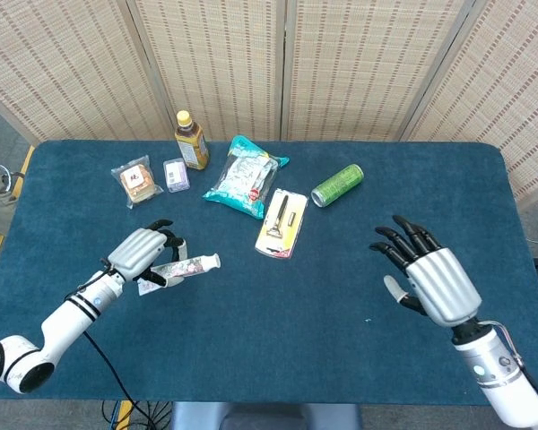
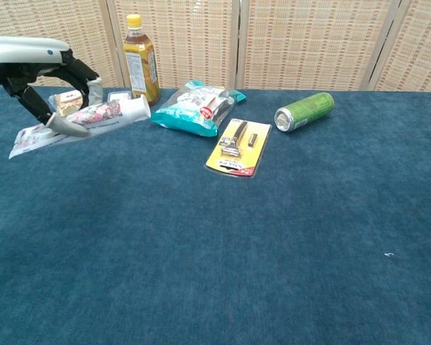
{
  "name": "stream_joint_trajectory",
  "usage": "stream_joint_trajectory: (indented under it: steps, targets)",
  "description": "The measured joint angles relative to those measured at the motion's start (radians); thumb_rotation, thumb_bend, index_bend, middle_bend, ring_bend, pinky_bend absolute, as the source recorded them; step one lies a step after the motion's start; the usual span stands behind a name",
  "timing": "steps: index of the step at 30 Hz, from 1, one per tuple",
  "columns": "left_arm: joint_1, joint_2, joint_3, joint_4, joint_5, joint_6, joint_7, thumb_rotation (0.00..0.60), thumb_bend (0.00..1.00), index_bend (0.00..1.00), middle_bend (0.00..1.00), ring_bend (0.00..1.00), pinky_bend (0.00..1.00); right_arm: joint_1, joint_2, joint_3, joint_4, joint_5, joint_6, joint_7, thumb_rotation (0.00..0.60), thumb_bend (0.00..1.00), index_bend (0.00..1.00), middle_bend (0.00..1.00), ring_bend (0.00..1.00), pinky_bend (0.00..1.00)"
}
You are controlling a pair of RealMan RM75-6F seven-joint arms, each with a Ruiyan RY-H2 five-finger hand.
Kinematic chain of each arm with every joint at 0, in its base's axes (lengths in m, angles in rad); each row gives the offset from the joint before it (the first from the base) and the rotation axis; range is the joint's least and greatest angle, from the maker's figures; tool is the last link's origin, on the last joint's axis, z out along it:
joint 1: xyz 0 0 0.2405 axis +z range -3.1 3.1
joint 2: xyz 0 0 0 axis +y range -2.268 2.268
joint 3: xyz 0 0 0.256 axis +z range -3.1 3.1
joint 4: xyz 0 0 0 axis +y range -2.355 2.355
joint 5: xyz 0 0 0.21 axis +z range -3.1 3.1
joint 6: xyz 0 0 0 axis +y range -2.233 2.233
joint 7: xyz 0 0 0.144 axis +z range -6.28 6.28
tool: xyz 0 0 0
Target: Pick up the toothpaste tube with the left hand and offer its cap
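Note:
My left hand (image 1: 143, 253) (image 2: 50, 72) grips the toothpaste tube (image 1: 185, 270) (image 2: 86, 118) and holds it clear of the table. The tube lies roughly level, its white cap (image 1: 212, 262) (image 2: 141, 106) pointing right, its flat crimped end (image 2: 21, 141) to the left. My right hand (image 1: 430, 279) hovers over the right side of the table, fingers spread, holding nothing. The chest view does not show the right hand.
Along the back of the blue table (image 1: 341, 296) lie a wrapped snack (image 1: 136, 182), a small purple packet (image 1: 176, 174), a yellow-capped bottle (image 1: 191, 141), a teal bag (image 1: 244, 176), a razor on a yellow card (image 1: 282, 222) and a green can (image 1: 337, 184).

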Motion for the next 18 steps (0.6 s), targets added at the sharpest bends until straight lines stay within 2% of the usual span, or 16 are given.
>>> stream_joint_trajectory:
  steps: [3,12,18]
  targets:
    - [-0.021,0.011,-0.014,-0.032,-0.028,-0.026,0.001,0.554,0.39,0.59,0.61,0.35,0.08,0.048,-0.042,0.013,-0.006,0.004,-0.046,-0.043,0.6,0.29,0.29,0.02,0.0,0.0]
    - [-0.07,0.032,-0.058,-0.105,-0.099,-0.068,-0.003,0.556,0.39,0.59,0.62,0.36,0.08,0.174,-0.174,0.044,-0.005,0.071,-0.165,-0.166,0.6,0.29,0.29,0.02,0.0,0.0]
    - [-0.099,0.034,-0.077,-0.123,-0.144,-0.09,0.001,0.558,0.39,0.6,0.62,0.36,0.08,0.236,-0.252,0.055,0.015,0.117,-0.205,-0.224,0.6,0.29,0.3,0.02,0.0,0.0]
